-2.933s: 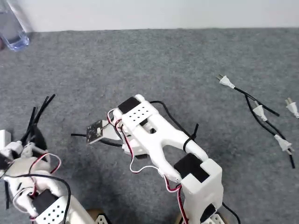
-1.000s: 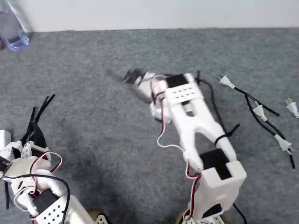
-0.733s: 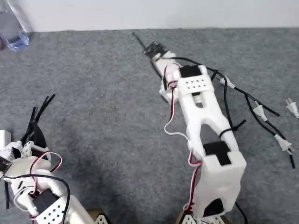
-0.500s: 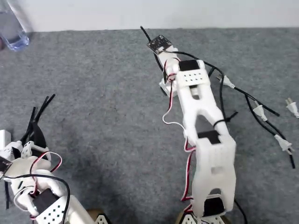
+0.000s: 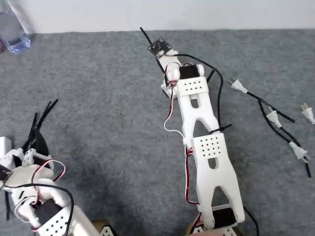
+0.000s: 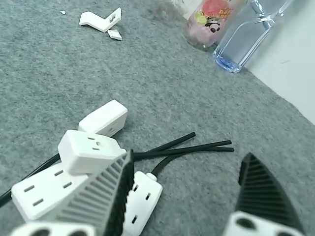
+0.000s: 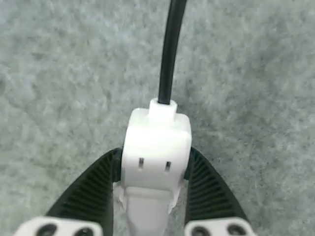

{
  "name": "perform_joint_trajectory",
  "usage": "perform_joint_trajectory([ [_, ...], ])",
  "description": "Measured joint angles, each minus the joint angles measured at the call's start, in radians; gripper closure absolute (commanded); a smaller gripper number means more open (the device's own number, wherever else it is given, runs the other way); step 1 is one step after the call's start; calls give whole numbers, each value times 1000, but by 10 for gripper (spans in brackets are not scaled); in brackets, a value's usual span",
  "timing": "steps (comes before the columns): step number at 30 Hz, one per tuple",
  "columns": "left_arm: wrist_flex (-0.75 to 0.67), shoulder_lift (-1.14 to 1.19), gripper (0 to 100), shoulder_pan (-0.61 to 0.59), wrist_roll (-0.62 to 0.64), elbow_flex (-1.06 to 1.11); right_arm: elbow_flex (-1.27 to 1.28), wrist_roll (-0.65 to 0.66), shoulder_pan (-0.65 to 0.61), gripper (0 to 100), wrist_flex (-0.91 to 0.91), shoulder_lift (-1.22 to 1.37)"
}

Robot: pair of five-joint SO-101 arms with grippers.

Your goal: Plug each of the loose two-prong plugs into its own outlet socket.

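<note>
Right hand (image 7: 155, 169) is clamping a white outlet socket (image 7: 156, 142) by its flanks. The slot face is pointing up at the wrist cam, and its black cord (image 7: 170, 49) is running off across the grey counter (image 7: 59, 59). Left hand (image 6: 184, 196) is hanging spread wide and gripping nothing, just over the heap of spare sockets (image 6: 91, 147) and their cords (image 6: 197, 146).

Step, as I'm reading it: one socket is picked and a plug is already seated in it, so this is the end of a mating.

Overhead, the right arm (image 5: 197, 105) is lying stretched to the far middle of the counter. The nearest plug (image 5: 238, 87) is lying near it on the right side. Three other plugs (image 5: 299, 150) are trailing further right on their black leads.

Next move is calling for:
- opening to let go of the joined socket and plug
- probably doing that without the left hand, which is sitting well apart at the near-left corner

Views:
- Right wrist view is giving the grip and slot orientation. Overhead, the arm's own wrist is covering that.
- Overhead is giving the plug layout, which the wrist views aren't.
- Left wrist view is adding the socket pile close up, plus a clear bottle (image 6: 246, 29), a pink cup (image 6: 211, 14) and a white bracket (image 6: 101, 19) further out.
</note>
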Motion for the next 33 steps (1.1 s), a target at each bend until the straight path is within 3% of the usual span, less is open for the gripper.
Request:
perform_joint_trajectory([
  [3, 0, 0, 673, 0, 0, 0, -63, 18, 0, 909, 17, 35],
  [8, 0, 0, 673, 0, 0, 0, -94, 26, 0, 635, 41, 41],
  [10, 0, 0, 673, 0, 0, 0, -94, 28, 0, 578, 41, 41],
  [19, 0, 0, 673, 0, 0, 0, -176, 29, 2, 559, 103, 2],
  [33, 0, 0, 673, 0, 0, 0, -176, 29, 2, 559, 351, -423],
])
